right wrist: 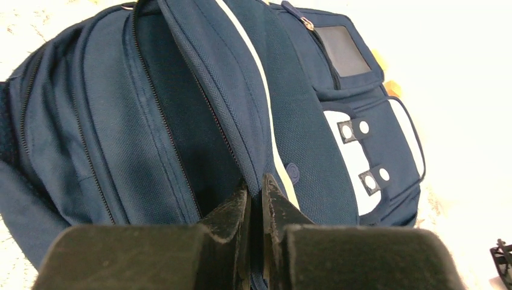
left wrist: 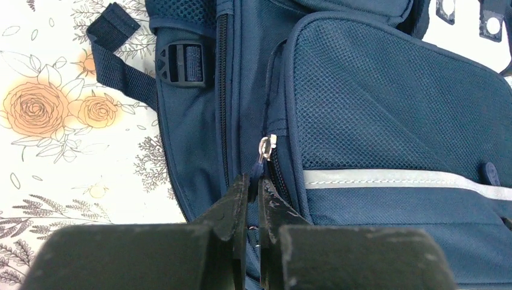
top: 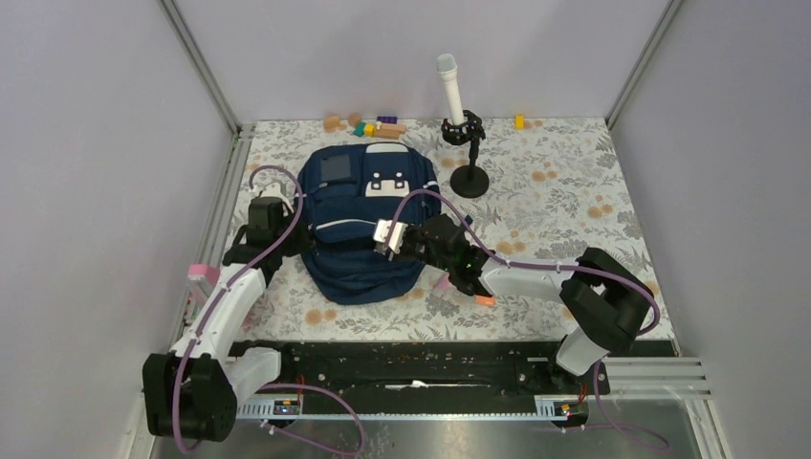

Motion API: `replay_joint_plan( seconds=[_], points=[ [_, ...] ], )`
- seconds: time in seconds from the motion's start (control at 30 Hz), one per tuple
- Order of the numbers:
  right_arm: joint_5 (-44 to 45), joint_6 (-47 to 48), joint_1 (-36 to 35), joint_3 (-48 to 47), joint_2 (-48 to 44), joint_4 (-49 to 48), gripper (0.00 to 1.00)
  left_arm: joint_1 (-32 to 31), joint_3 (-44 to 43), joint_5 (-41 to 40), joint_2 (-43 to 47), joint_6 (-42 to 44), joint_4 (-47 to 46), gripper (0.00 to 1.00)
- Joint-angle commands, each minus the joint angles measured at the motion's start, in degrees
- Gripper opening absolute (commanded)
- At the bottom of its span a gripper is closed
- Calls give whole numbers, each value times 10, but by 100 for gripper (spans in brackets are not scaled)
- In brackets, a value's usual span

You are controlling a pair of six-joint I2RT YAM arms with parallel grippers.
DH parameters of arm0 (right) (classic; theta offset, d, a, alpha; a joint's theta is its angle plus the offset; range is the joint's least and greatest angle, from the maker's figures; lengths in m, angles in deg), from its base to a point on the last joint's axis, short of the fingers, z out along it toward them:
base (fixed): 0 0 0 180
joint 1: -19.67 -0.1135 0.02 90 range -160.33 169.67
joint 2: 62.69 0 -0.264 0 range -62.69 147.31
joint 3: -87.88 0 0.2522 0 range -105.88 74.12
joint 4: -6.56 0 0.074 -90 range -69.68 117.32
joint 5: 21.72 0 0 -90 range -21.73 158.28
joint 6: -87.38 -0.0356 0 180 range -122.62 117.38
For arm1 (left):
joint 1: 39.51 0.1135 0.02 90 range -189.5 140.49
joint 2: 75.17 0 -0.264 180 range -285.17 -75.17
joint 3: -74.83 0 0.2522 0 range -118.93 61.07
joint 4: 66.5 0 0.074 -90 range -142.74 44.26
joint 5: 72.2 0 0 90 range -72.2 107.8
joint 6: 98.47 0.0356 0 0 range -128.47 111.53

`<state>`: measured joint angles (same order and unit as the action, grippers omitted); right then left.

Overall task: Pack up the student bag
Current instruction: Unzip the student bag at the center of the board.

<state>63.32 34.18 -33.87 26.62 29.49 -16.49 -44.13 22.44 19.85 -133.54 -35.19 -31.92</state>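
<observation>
The student bag (top: 356,196) lies flat on the floral table, a navy backpack with white patches toward the back. My left gripper (top: 272,222) is at its left side. In the left wrist view it (left wrist: 253,182) is shut on the blue zipper pull (left wrist: 261,169) that hangs from a metal slider (left wrist: 266,147) beside the mesh pocket (left wrist: 386,109). My right gripper (top: 384,239) is over the bag's middle. The right wrist view has it (right wrist: 255,184) shut on the fabric edge of the open compartment (right wrist: 241,133), with the dark inside (right wrist: 187,139) gaping to its left.
A white cylinder on a black stand (top: 466,143) rises behind the bag to the right. Small coloured blocks (top: 378,126) lie along the back edge, and a yellow one (top: 519,121) sits further right. An orange piece (top: 486,301) lies under the right arm.
</observation>
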Motion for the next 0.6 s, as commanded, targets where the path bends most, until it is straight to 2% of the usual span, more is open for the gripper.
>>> replay_joint_plan(
  seconds=[0.0,0.17,0.3,0.33,0.4,0.43,0.53,0.57],
  points=[
    [-23,-45,12,7,-51,-43,0,41,-38,-71,-32,33,-82,0],
    [-35,-68,12,4,-52,-52,0,46,-82,-63,-84,52,-90,0],
    [-33,-86,14,0,-51,-55,0,59,-142,-55,-108,68,-51,0],
    [-32,-92,15,-1,-51,-53,0,59,-159,-48,-109,70,-31,11],
    [-30,-104,20,-4,-51,-49,0,59,-185,-33,-99,75,7,46],
    [-31,-110,23,-5,-50,-49,0,60,-191,-28,-81,78,20,57],
    [-39,-131,34,-7,-53,-46,0,59,-186,7,-25,95,33,74],
    [-46,-138,39,-7,-54,-46,0,58,-180,33,-8,105,33,76]
  ],
)
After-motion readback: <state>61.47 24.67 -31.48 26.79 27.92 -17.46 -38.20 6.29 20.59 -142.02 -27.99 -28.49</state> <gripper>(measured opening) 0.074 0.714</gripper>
